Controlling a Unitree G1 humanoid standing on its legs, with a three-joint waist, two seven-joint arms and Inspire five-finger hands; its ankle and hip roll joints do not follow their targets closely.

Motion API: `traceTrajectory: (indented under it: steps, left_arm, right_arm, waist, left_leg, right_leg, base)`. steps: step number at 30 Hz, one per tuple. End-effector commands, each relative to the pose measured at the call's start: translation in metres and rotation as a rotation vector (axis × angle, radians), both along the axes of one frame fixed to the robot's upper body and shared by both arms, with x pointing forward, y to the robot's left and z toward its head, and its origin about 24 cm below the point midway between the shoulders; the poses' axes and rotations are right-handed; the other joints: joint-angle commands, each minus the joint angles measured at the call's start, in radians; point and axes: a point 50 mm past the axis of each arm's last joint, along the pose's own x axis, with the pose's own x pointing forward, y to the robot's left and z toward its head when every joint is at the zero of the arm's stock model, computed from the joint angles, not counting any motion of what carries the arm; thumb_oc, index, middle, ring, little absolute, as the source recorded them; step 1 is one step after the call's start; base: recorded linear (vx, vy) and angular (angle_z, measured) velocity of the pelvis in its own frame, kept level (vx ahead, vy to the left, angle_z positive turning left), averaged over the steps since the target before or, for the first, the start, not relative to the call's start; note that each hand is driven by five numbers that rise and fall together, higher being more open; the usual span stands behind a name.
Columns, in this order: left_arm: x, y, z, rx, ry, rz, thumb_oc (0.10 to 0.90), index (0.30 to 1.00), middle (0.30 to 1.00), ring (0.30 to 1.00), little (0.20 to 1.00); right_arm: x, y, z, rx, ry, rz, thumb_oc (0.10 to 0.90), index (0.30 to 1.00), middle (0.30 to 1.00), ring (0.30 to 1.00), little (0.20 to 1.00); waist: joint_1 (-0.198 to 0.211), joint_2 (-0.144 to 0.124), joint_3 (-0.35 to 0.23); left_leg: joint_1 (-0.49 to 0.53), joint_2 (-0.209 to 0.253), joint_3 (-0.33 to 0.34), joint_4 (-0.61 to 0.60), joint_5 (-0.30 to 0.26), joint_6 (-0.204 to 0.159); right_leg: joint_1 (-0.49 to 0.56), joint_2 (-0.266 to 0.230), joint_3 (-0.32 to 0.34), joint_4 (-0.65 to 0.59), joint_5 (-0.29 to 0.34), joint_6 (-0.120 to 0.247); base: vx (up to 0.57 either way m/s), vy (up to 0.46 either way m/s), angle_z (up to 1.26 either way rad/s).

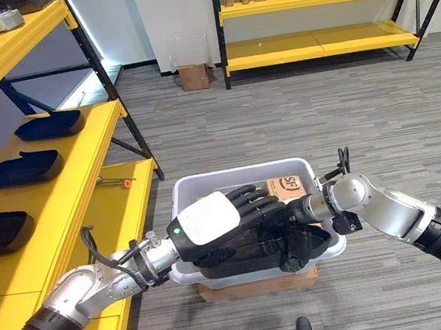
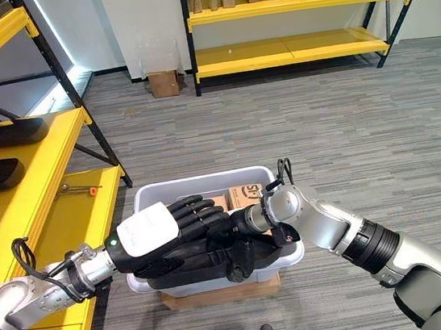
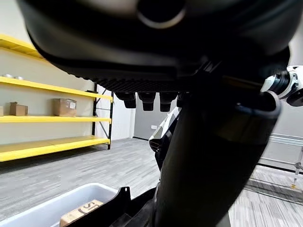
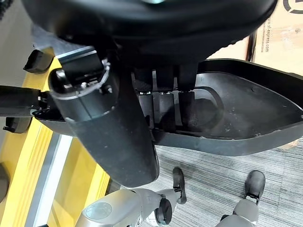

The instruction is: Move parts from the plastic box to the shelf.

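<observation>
Grey carpet floor; at 6 o'clock above the plastic box [image 1: 183, 193] the right hand holds a black part [image 2: 253, 258], both hands on it: left hand [image 1: 216, 222] fingers spread open over it, right hand [image 4: 165, 106] fingers hooked inside. Yellow shelf [image 1: 68, 181] at 9 o'clock carries three placed parts [image 1: 22, 168]; this one lifted clear

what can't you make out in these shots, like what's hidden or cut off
- Plastic box: its contents beneath the black part, partly hidden by both hands in the eye views.
- Left hand: its palm underneath, hidden by its own back.
- Right hand: fingertips, tucked inside the part's hollow.
</observation>
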Motion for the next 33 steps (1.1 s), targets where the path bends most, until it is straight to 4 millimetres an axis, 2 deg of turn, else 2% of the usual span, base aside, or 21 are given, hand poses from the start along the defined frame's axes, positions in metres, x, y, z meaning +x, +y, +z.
traceTrajectory:
  steps: [1,5,9,10,11,12,16,17,24,28,33]
  left_arm:
    - [0.013,0.002,0.017,-0.151,-0.133,0.069,0.9,1.0,1.0,1.0,1.0]
    - [0.015,0.021,0.024,-0.176,-0.251,0.147,0.9,1.0,1.0,1.0,1.0]
    - [0.018,0.046,0.048,-0.203,-0.412,0.237,0.9,1.0,1.0,1.0,1.0]
    - [0.019,0.055,0.06,-0.212,-0.475,0.254,0.9,1.0,1.0,1.0,1.0]
    - [0.019,0.056,0.062,-0.214,-0.49,0.259,0.9,1.0,1.0,1.0,1.0]
    - [0.02,0.065,0.076,-0.229,-0.539,0.287,0.9,1.0,1.0,1.0,1.0]
    - [0.02,0.073,0.087,-0.234,-0.579,0.318,0.9,1.0,1.0,1.0,1.0]
    - [0.021,0.081,0.092,-0.217,-0.603,0.352,0.9,1.0,1.0,1.0,1.0]
    - [0.017,0.093,0.084,-0.136,-0.562,0.371,0.9,1.0,1.0,1.0,1.0]
    - [0.014,0.091,0.079,-0.116,-0.512,0.34,0.9,1.0,1.0,1.0,1.0]
    - [0.015,0.079,0.069,-0.097,-0.432,0.295,0.9,1.0,1.0,1.0,1.0]
  right_arm:
    - [0.017,0.022,0.057,0.049,-0.246,0.06,0.4,0.3,0.3,0.3,0.3]
    - [0.024,0.006,0.049,0.021,-0.217,-0.024,0.4,0.3,0.3,0.3,0.3]
    - [0.031,-0.017,0.04,0.001,-0.183,-0.121,0.4,0.3,0.3,0.3,0.3]
    - [0.034,-0.025,0.037,0.0,-0.172,-0.151,0.4,0.3,0.3,0.3,0.3]
    - [0.034,-0.026,0.037,0.001,-0.172,-0.157,0.4,0.3,0.3,0.3,0.3]
    - [0.035,-0.034,0.038,0.001,-0.169,-0.18,0.4,0.3,0.3,0.3,0.3]
    - [0.036,-0.041,0.04,0.01,-0.156,-0.193,0.4,0.3,0.3,0.3,0.3]
    - [0.036,-0.044,0.042,0.008,-0.144,-0.203,0.4,0.3,0.3,0.3,0.3]
    - [0.035,-0.05,0.043,-0.002,-0.144,-0.223,0.4,0.3,0.3,0.3,0.3]
    - [0.035,-0.052,0.047,0.025,-0.168,-0.217,0.4,0.3,0.3,0.3,0.3]
    - [0.036,-0.04,0.059,0.076,-0.235,-0.15,0.4,0.3,0.3,0.3,0.3]
  waist:
    - [0.008,-0.032,-0.068]
    - [0.018,-0.035,-0.064]
    - [0.029,-0.042,-0.061]
    - [0.032,-0.045,-0.059]
    - [0.031,-0.046,-0.059]
    - [0.034,-0.048,-0.061]
    - [0.033,-0.05,-0.062]
    - [0.033,-0.052,-0.065]
    - [0.032,-0.053,-0.058]
    - [0.029,-0.051,-0.051]
    - [0.025,-0.046,-0.039]
  left_leg:
    - [0.023,0.011,-0.086,-0.009,-0.048,0.017]
    - [0.023,0.01,-0.091,-0.009,-0.048,0.018]
    - [0.024,0.008,-0.097,-0.009,-0.045,0.019]
    - [0.024,0.009,-0.099,-0.009,-0.042,0.019]
    - [0.024,0.009,-0.1,-0.009,-0.042,0.019]
    - [0.022,0.01,-0.102,-0.009,-0.04,0.018]
    - [0.021,0.01,-0.104,-0.009,-0.04,0.017]
    - [0.023,0.01,-0.106,-0.009,-0.041,0.016]
    - [0.025,0.011,-0.098,-0.009,-0.04,0.017]
    - [0.021,0.007,-0.097,-0.009,-0.041,0.02]
    - [0.013,0.004,-0.098,-0.008,-0.041,0.024]
  right_leg:
    - [0.01,-0.066,-0.013,-0.002,-0.031,0.089]
    - [0.01,-0.07,-0.017,-0.002,-0.031,0.089]
    - [0.014,-0.076,-0.025,-0.002,-0.03,0.091]
    - [0.015,-0.077,-0.03,-0.002,-0.03,0.091]
    - [0.016,-0.078,-0.031,-0.002,-0.03,0.091]
    - [0.019,-0.078,-0.034,-0.002,-0.031,0.091]
    - [0.02,-0.079,-0.039,-0.002,-0.032,0.091]
    - [0.022,-0.079,-0.04,-0.002,-0.032,0.091]
    - [0.023,-0.08,-0.041,-0.002,-0.034,0.088]
    - [0.017,-0.08,-0.034,-0.002,-0.032,0.088]
    - [0.01,-0.078,-0.022,-0.002,-0.031,0.086]
  base:
    - [0.0,0.0,0.0]
    - [0.0,0.0,0.0]
    - [0.0,0.0,0.0]
    - [0.02,-0.016,0.03]
    - [0.03,-0.019,0.05]
    - [0.02,-0.011,0.05]
    - [0.02,-0.009,0.06]
    - [0.04,-0.014,0.09]
    - [0.01,-0.005,0.03]
    - [0.0,0.0,0.0]
    - [-0.03,0.011,-0.03]
